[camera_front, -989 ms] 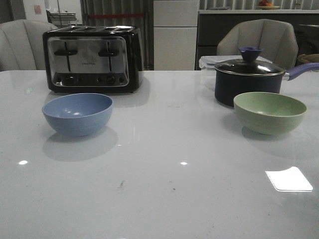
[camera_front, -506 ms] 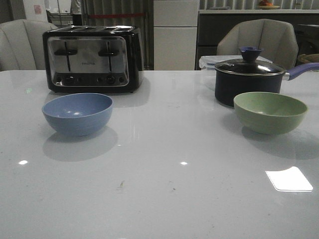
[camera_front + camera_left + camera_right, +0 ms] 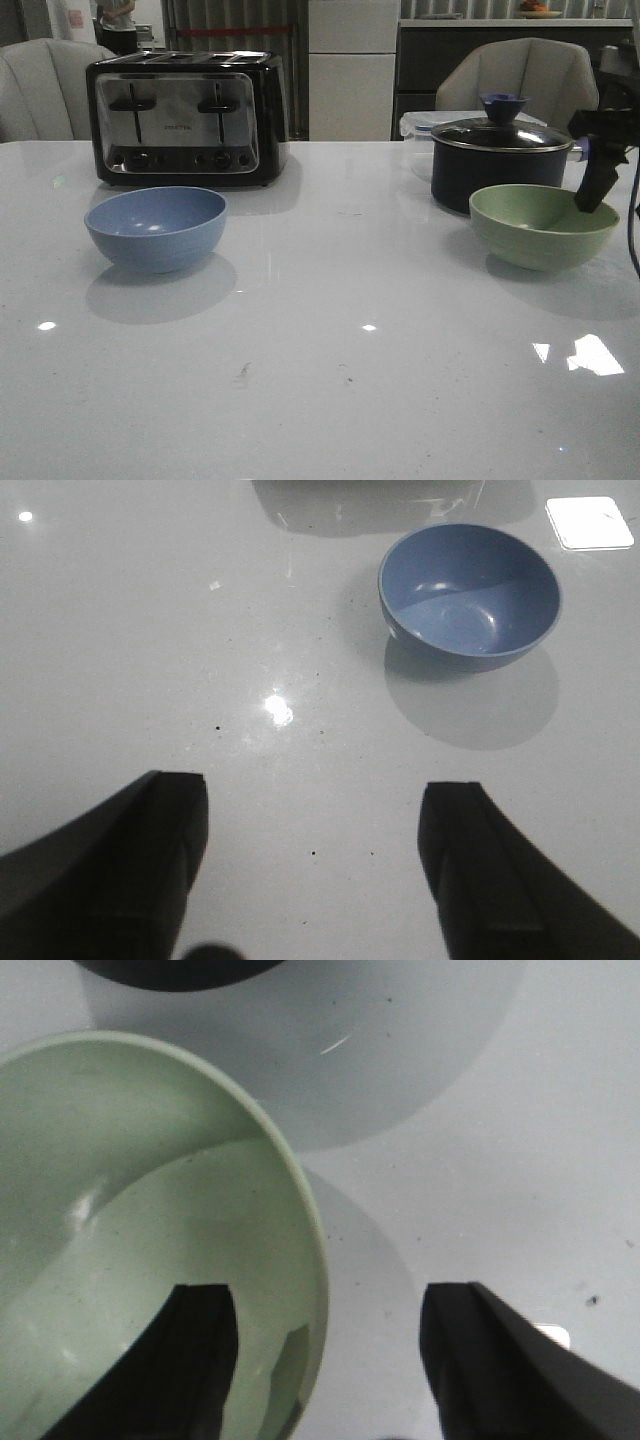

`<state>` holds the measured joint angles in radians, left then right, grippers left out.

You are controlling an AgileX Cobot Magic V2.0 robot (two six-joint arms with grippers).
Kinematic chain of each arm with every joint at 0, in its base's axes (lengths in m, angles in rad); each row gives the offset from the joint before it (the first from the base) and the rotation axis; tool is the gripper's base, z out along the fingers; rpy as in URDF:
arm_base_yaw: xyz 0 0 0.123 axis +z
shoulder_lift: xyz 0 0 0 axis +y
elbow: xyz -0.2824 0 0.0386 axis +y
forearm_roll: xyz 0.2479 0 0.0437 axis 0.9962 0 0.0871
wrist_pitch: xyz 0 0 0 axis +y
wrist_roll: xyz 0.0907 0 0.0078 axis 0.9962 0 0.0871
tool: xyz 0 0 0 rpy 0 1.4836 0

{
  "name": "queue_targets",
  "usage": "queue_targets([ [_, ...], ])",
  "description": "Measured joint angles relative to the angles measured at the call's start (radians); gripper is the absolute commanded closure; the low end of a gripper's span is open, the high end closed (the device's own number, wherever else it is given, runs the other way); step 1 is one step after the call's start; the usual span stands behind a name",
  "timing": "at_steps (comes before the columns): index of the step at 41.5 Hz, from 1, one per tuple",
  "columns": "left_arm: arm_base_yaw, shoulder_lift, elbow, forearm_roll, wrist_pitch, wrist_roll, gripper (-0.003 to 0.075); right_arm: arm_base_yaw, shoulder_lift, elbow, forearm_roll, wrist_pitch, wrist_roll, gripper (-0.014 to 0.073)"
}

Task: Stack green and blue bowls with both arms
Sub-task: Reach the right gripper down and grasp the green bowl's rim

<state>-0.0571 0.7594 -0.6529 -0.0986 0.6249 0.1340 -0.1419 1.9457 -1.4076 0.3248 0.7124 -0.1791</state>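
Front view: the right gripper (image 3: 597, 190), absent 0.5 s ago, is now seen lowered at the far-right rim of the green bowl (image 3: 543, 226), beside the saucepan (image 3: 500, 160), while the blue bowl (image 3: 156, 228) sits untouched, well apart. Left wrist view: the left gripper (image 3: 312, 865) is held spread above bare table (image 3: 150, 630), the blue bowl (image 3: 469, 600) lying ahead of its fingertips. Right wrist view: the right gripper (image 3: 325, 1360) is spread astride the green bowl's (image 3: 130, 1240) rim, 1 finger (image 3: 195, 1360) inside and 1 outside, so a rim grasp is judged imminent.
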Motion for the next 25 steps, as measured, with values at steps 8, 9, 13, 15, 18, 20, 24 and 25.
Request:
queue_targets([
  [8,0.0,0.0,0.0,0.0,0.0,0.002,0.0213,0.0,0.081,-0.053,0.0,0.01,-0.002,0.0303],
  [9,0.0,0.0,0.0,0.0,0.0,0.002,0.0213,0.0,0.084,-0.058,0.0,0.01,-0.002,0.0315],
  [13,0.0,0.0,0.0,0.0,0.0,0.002,0.0213,0.0,0.098,-0.063,0.002,0.01,-0.002,0.04],
  [15,0.0,0.0,0.0,0.0,0.0,0.002,0.0213,0.0,0.099,-0.065,0.002,0.011,-0.002,0.0432],
  [18,0.0,0.0,0.0,0.0,0.0,0.002,0.0213,0.0,0.099,-0.068,0.002,0.02,-0.002,0.0483],
  [20,0.0,0.0,0.0,0.0,0.0,0.002,0.0213,0.0,0.099,-0.074,0.004,0.026,-0.002,0.052],
  [24,0.0,0.0,0.0,0.0,0.0,0.002,0.0213,0.0,0.097,-0.076,0.004,0.038,-0.004,0.0555],
  [25,0.0,0.0,0.0,0.0,0.0,0.002,0.0213,0.0,0.095,-0.076,0.004,0.04,-0.007,0.0554],
])
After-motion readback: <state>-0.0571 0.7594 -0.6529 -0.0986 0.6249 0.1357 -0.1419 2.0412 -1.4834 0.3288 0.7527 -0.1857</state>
